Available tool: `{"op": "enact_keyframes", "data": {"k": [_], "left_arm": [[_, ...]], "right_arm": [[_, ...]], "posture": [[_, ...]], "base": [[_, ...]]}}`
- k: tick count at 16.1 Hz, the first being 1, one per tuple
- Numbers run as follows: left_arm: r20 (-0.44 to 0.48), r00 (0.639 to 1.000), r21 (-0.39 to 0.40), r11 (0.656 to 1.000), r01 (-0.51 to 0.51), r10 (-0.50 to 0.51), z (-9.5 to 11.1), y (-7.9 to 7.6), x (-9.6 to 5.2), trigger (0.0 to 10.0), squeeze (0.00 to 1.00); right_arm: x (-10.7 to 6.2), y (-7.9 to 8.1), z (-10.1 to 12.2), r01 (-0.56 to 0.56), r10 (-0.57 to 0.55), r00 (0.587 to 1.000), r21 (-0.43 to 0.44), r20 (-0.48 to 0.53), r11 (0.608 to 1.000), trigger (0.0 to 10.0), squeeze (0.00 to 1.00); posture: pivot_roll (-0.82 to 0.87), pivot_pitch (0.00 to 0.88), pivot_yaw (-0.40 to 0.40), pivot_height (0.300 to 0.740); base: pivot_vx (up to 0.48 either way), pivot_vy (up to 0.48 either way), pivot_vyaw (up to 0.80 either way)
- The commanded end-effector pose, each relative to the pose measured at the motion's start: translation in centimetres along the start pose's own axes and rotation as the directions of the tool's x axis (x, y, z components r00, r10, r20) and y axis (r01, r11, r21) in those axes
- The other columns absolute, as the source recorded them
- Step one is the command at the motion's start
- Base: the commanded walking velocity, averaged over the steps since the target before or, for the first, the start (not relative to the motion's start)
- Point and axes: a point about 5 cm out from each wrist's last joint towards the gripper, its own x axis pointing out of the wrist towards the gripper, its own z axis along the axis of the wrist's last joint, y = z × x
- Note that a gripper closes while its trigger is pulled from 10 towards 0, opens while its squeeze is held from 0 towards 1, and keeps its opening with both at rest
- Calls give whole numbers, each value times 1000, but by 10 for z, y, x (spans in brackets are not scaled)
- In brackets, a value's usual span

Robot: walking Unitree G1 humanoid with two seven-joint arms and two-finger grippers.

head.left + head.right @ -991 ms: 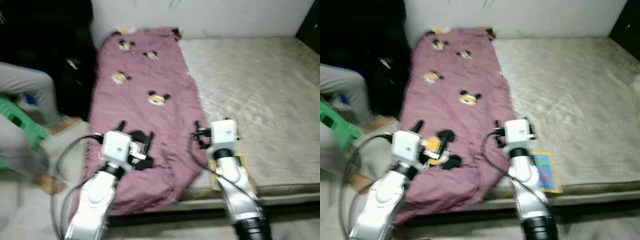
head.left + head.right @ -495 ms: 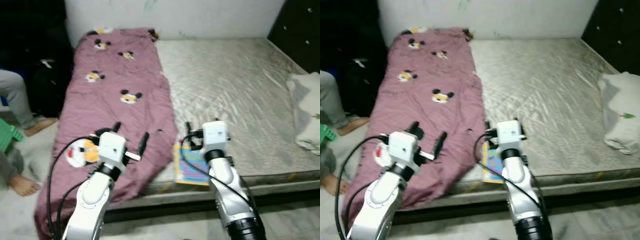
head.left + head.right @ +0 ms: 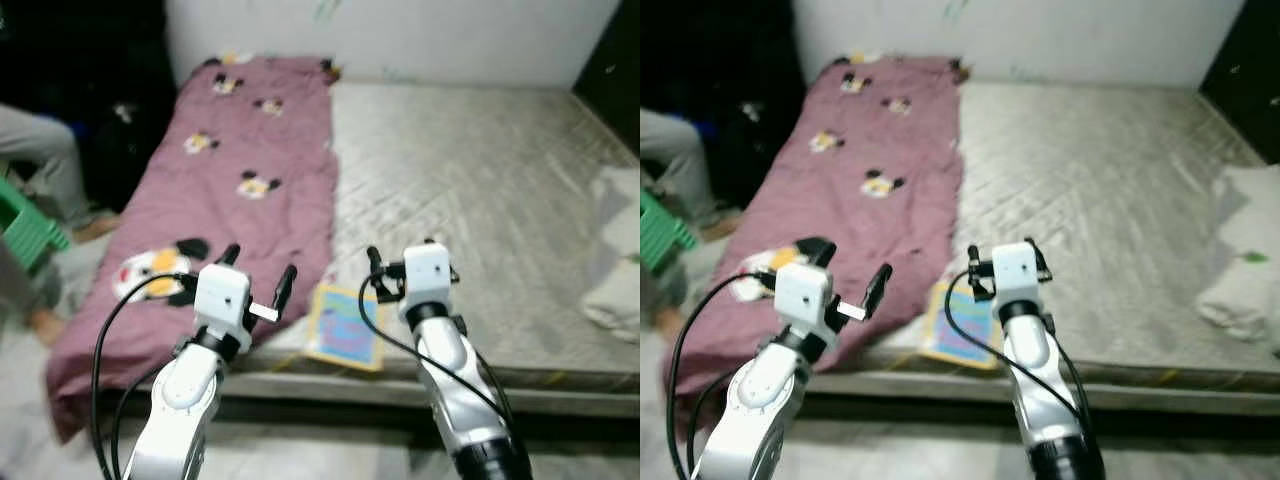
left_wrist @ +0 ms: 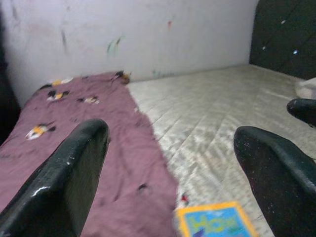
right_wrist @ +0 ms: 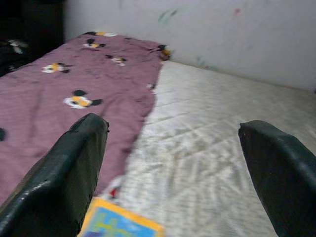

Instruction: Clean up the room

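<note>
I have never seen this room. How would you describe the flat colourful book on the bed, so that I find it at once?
Start from the bare grey mattress, whose left strip is covered by a purple blanket with cartoon mouse heads. Follow the blanket's right edge down to the near edge of the mattress: the book lies flat there, partly over the edge. It is the one thin rectangle, yellow-bordered with a blue cover.

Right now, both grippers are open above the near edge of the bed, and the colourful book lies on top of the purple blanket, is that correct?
Not quite. Left gripper and right gripper are indeed open above the bed's near edge, but the book lies on the bare mattress beside the purple blanket, not on it, as the left eye view shows.
</note>
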Motion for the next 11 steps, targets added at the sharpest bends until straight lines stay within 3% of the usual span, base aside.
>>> {"op": "enact_keyframes", "data": {"k": [1,6,11], "left_arm": [[9,1000,-17,1000,22,-22,0,-5,0,10000,0],[33,997,-20,997,70,-69,3,-7,-2,10000,0],[42,995,-38,995,87,-86,4,-9,-3,10000,0]], "right_arm": [[0,-6,-2,15,-15,1000,-5,-4,1000,10000,0],[1,-7,-2,20,-20,1000,-3,-4,1000,10000,0],[1,-8,-2,25,-25,1000,1,-5,1000,10000,0]], "posture": [[-17,92,-16,740],[-18,95,-15,740],[-22,102,-17,740]], "base": [[0,0,0],[0,0,0],[313,0,0]]}}
